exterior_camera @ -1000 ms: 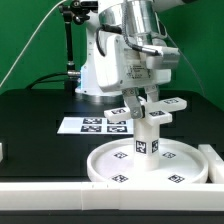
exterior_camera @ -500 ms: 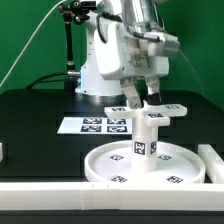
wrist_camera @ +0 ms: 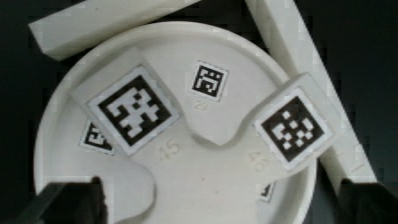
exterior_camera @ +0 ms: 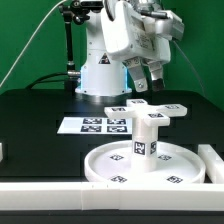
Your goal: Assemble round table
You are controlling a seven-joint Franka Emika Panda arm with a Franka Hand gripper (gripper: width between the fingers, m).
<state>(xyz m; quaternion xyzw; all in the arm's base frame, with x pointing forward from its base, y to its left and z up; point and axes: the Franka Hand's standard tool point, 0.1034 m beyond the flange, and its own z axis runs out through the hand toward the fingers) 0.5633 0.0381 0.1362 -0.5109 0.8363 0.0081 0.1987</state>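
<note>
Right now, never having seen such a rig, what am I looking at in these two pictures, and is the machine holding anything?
It is a single robot arm that builds a small white round table. One picture is from a camera standing off the arm; the other is from a camera on its wrist, looking down. On the black table lies the round disc, with the short leg upright on it and the cross piece on top. Behind them lies the flat marker board, part of the rig. The hand hangs open above the cross piece and holds nothing.
</note>
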